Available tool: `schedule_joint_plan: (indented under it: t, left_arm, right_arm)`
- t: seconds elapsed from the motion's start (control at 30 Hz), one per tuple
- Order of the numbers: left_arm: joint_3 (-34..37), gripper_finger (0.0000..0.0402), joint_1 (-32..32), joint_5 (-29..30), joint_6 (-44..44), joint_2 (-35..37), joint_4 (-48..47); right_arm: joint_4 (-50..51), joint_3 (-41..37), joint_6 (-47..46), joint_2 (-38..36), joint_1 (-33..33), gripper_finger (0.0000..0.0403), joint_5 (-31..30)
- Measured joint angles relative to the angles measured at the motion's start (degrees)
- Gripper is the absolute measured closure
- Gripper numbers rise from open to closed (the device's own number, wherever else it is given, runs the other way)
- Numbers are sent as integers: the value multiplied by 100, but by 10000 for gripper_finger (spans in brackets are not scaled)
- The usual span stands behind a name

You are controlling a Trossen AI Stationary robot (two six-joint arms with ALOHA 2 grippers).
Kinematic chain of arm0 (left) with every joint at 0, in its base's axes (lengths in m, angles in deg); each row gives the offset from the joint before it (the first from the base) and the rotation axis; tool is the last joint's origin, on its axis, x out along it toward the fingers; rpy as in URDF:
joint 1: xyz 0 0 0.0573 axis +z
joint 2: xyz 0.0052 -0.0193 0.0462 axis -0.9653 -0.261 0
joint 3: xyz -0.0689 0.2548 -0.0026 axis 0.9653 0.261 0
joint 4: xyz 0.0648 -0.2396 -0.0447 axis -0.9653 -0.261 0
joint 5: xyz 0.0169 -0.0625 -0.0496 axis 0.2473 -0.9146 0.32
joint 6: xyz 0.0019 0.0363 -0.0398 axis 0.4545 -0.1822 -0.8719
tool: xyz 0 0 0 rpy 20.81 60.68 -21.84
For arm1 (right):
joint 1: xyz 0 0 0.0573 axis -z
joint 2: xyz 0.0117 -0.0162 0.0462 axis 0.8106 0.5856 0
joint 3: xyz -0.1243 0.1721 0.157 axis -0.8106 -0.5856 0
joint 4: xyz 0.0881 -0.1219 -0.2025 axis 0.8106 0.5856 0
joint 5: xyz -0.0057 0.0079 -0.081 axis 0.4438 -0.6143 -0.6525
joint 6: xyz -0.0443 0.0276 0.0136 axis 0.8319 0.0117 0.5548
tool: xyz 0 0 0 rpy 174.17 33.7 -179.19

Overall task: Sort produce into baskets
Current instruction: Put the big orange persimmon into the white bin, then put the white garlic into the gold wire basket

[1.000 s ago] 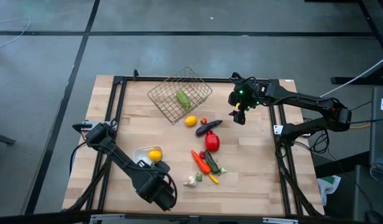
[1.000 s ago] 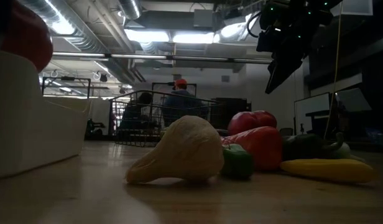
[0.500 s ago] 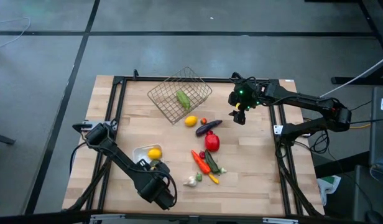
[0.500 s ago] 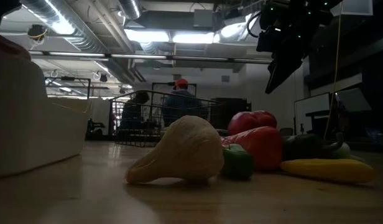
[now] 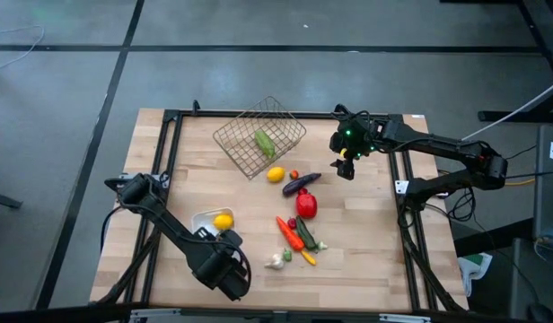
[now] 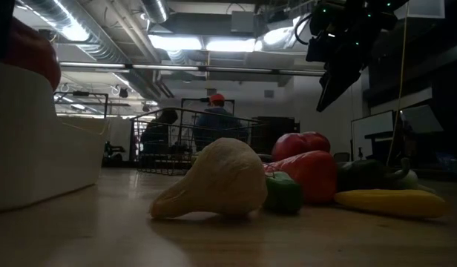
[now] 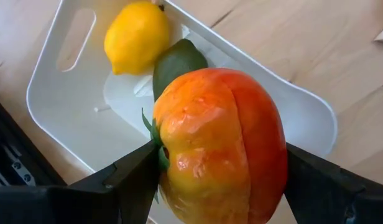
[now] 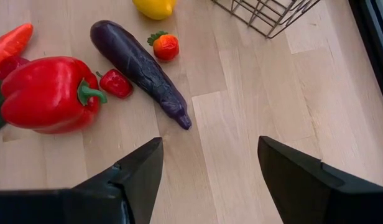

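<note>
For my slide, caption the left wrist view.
Left pincer holds orange tomato above white tray containing lemon and avocado.

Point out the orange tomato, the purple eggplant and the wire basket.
orange tomato [image 7: 219, 146]: left wrist view, middle of its skin, between the left gripper's fingers.
purple eggplant [image 8: 138, 65]: right wrist view, mid-body.
wire basket [image 5: 241, 144]: high view, mesh floor near the left rim.
</note>
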Motion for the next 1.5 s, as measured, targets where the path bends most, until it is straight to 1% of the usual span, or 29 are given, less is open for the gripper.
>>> schedule_joint_plan:
  t: [0.23, 0.37, 0.47, 0.67, 0.77, 0.9, 0.93, 1.0, 1.13, 1.3, 1.4, 1.5]
  left_arm:
    - [7, 111, -53, 68, -93, 21, 275]
    - [9, 111, -122, 108, -349, 21, 213]
    - [9, 111, -170, 255, -497, 21, 159]
    - [9, 109, -218, 569, -497, 21, 150]
    - [9, 86, -253, 658, -515, 19, 120]
    - [11, 32, -315, 715, -513, 19, 160]
    - [11, 19, -323, 717, -446, 19, 159]
    - [11, 7, -340, 723, -177, 19, 158]
    - [11, 16, -287, 753, 19, 17, 188]
    - [-45, 24, -160, 767, -252, 15, 230]
    - [-120, 23, -51, 808, -137, 15, 592]
    - [-168, 22, 115, 817, 423, 19, 1186]
  right_arm:
    - [1, 1, 0, 0, -1, 143, 0]
    - [2, 2, 0, -2, 0, 143, 0]
    - [0, 2, 0, -2, 0, 143, 0]
    - [0, 2, 0, -2, -1, 143, 0]
    - [2, 2, 0, -2, -2, 143, 0]
    - [1, 2, 0, -1, -2, 143, 0]
    - [2, 2, 0, -2, -1, 143, 0]
    - [0, 2, 0, -2, 0, 143, 0]
    - [0, 2, 0, -2, -2, 143, 0]
    - [0, 2, 0, -2, -1, 143, 0]
    - [0, 2, 0, -2, -2, 143, 0]
    - [0, 2, 0, -2, -1, 143, 0]
